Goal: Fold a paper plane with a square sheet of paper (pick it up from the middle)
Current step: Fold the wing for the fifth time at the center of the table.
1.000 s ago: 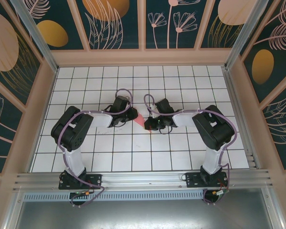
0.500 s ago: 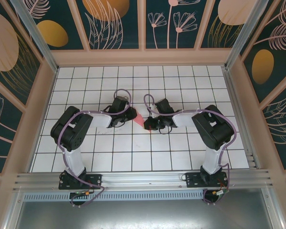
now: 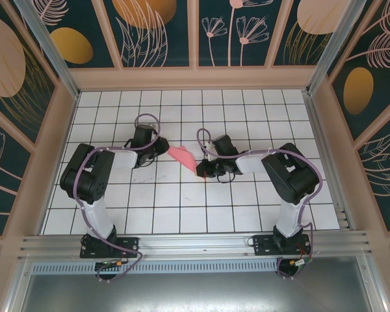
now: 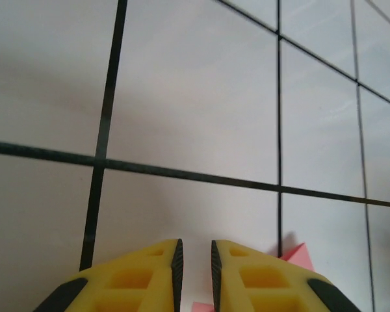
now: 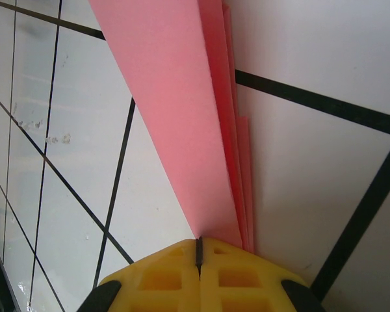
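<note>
The paper plane (image 3: 181, 155) is a narrow pink dart of folded layers lying near the middle of the tiled floor. My right gripper (image 3: 199, 169) sits at its right end. In the right wrist view the jaws of the right gripper (image 5: 199, 246) are pressed together at the tip of the paper plane (image 5: 175, 97), whose stacked layers run away from them. My left gripper (image 3: 161, 148) is just left of the plane and apart from it. Seen from the left wrist, the left gripper (image 4: 195, 250) stands slightly open over bare tile, with a pink corner (image 4: 298, 255) beside its right finger.
White tiled floor (image 3: 182, 208) with black grid lines, enclosed by peach frame walls (image 3: 195, 78) at the back and sides. A metal rail (image 3: 195, 244) carries both arm bases at the near edge. Free tiles lie in front of and behind the arms.
My left arm has swung left, away from the paper, uncovering more of the pink dart. The right arm and its grip have stayed put.
</note>
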`<control>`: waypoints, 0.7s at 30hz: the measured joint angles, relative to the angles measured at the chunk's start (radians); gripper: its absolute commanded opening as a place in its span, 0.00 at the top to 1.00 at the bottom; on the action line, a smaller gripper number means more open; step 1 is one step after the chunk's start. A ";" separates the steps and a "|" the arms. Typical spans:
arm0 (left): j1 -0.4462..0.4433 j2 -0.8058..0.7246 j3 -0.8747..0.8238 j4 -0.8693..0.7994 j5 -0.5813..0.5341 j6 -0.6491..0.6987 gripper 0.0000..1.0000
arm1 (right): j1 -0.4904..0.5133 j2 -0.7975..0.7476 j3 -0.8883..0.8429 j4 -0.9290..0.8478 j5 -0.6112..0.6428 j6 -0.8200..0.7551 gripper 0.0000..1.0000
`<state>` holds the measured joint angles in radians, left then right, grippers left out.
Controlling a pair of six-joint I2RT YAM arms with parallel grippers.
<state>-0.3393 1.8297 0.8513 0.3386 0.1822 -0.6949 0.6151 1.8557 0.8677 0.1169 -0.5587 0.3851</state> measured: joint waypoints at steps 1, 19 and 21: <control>-0.001 -0.023 0.000 -0.003 0.002 0.002 0.78 | 0.000 0.000 0.000 0.000 0.000 0.002 1.00; -0.224 -0.121 -0.126 0.187 0.182 -0.119 1.00 | 0.000 0.000 -0.006 0.011 -0.001 0.018 1.00; -0.226 -0.086 -0.137 0.210 0.197 -0.138 1.00 | 0.000 0.000 -0.006 0.011 0.000 0.018 1.00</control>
<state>-0.5652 1.7439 0.7139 0.5484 0.3790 -0.8326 0.6147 1.8553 0.8619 0.1276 -0.5591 0.4034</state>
